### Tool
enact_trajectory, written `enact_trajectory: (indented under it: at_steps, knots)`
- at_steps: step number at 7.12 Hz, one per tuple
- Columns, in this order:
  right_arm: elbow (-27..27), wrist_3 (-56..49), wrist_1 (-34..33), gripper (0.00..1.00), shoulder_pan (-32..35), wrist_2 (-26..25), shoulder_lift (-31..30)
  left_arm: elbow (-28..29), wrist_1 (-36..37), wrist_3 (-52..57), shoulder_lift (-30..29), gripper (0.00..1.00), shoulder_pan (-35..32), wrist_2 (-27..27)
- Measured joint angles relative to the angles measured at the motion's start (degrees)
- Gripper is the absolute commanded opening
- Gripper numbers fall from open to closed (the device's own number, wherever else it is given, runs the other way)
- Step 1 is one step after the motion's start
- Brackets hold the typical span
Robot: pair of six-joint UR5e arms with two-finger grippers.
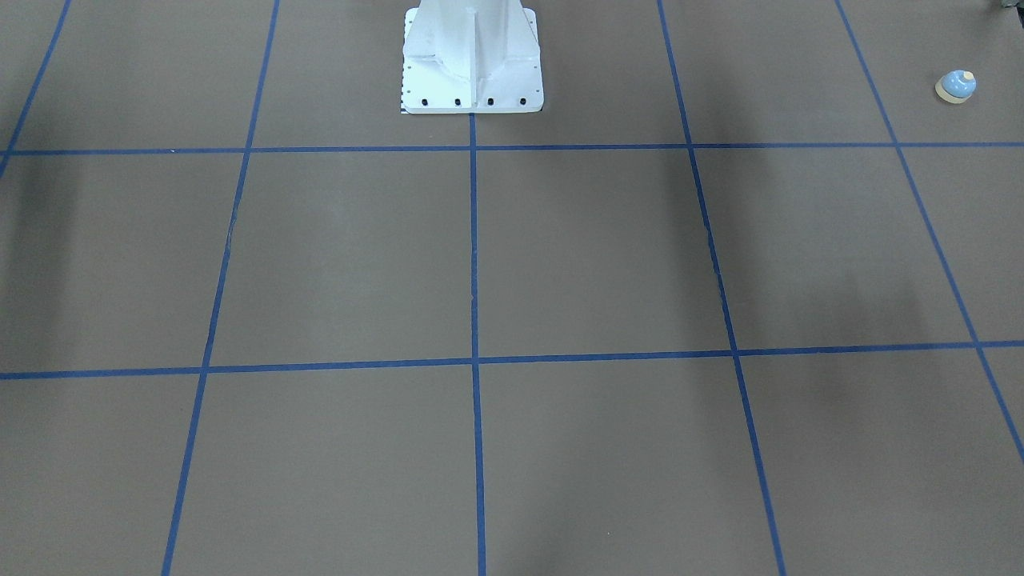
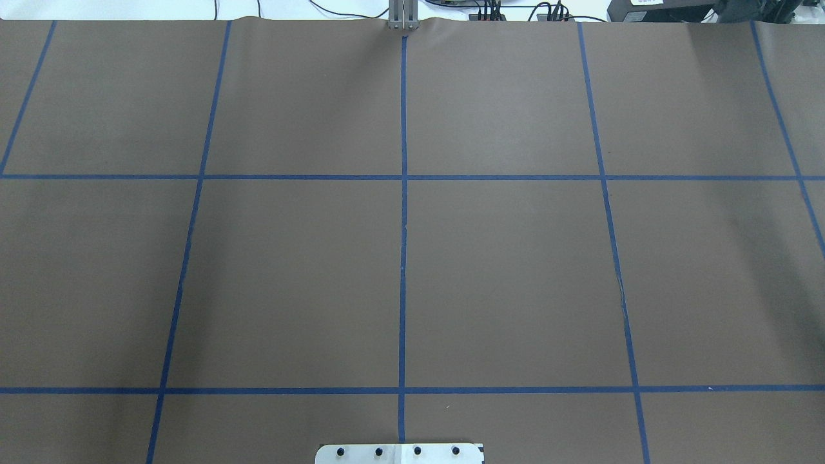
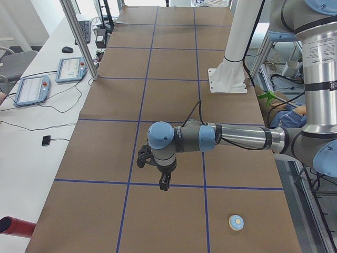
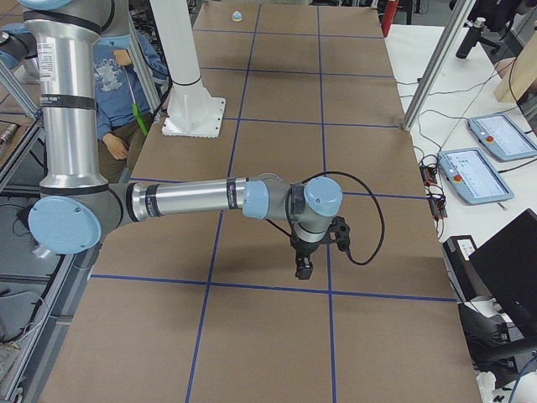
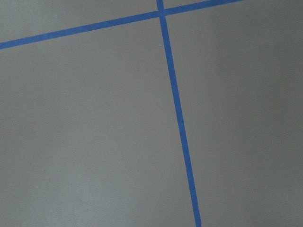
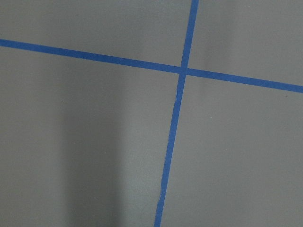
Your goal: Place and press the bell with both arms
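The small light-blue bell (image 1: 956, 86) with a cream base stands upright on the brown table, near the end on my left side; it also shows in the exterior left view (image 3: 236, 222) and far off in the exterior right view (image 4: 237, 15). My left gripper (image 3: 165, 184) hangs above the table, pointing down, well away from the bell. My right gripper (image 4: 303, 270) hangs pointing down over the other end of the table. Both show only in side views, so I cannot tell whether they are open or shut. Both wrist views show only table and tape.
The table (image 2: 515, 270) is covered in brown paper with a blue tape grid. The white bolted pedestal (image 1: 472, 60) stands at the robot's edge. Tablets (image 3: 32, 88) and cables lie on a white bench beside the table. A seated person (image 4: 113, 84) is behind the robot.
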Motion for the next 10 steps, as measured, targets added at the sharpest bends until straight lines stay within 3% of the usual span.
enact_trajectory:
  at_steps: [3,10]
  knots:
    - [-0.1,-0.1,1.0,1.00,0.0,0.3,-0.2,0.0,0.0,-0.1,0.3,1.00,0.0,-1.3]
    - [-0.4,6.9,10.6,1.00,0.0,1.4,-1.0,-2.0,-0.3,0.3,1.6,1.00,-0.1,-3.0]
